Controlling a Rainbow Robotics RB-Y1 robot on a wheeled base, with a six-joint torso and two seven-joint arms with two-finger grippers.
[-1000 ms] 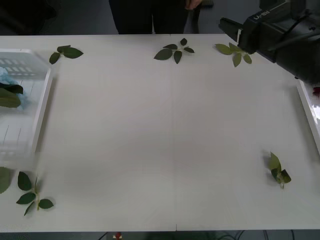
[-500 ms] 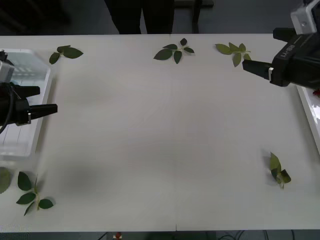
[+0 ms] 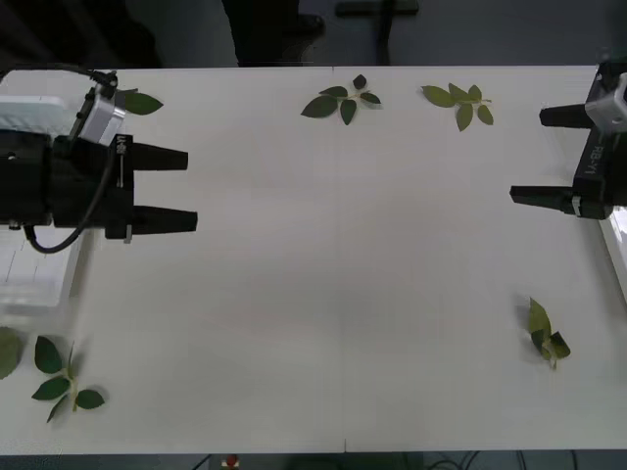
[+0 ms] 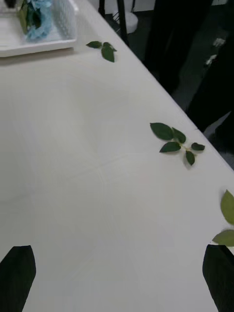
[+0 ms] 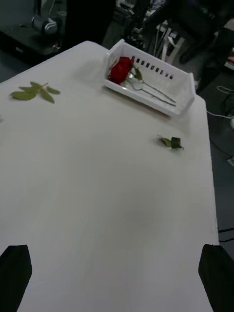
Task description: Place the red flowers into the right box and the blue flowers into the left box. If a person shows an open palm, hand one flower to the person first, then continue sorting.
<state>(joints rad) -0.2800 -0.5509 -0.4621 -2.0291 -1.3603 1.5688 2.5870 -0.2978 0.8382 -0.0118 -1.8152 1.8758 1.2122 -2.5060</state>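
left gripper (image 3: 176, 188) open, empty, at table's left edge | right gripper (image 3: 549, 157) open, empty, at right edge | rose (image 5: 120, 69) in right box (image 5: 181, 95); blue flower (image 4: 36, 17) in left box (image 4: 46, 45); only leaf sprigs (image 3: 341, 100) on table (image 3: 343, 294) | flowers likely light, soft-headed; grip the stiff stem

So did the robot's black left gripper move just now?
Yes. The black left gripper reached out from over the translucent white bin toward the table's middle, fingers open.
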